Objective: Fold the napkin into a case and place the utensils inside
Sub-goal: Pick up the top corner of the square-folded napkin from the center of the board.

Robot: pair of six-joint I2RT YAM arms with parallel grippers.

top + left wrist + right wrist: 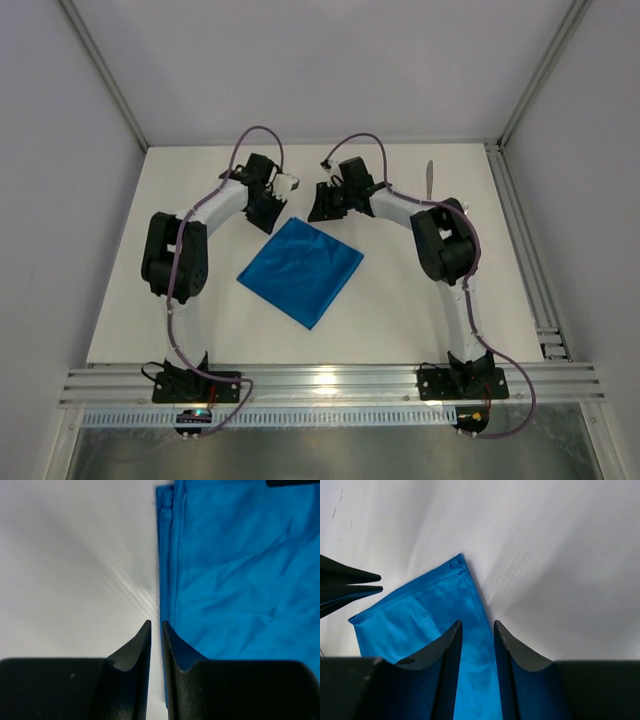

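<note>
Blue napkin (300,270) lies folded on bench (420,300). L gripper (155,626) jaws a bit apart, R gripper (476,625) wider; both hold nothing.

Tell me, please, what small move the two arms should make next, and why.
Probably move both grippers in to the far corner of the napkin. The left gripper and the right gripper stand slightly open by its far corner and hold nothing, and the cloth lies flat, so they can likely move in to take a new edge for the next fold.
</note>
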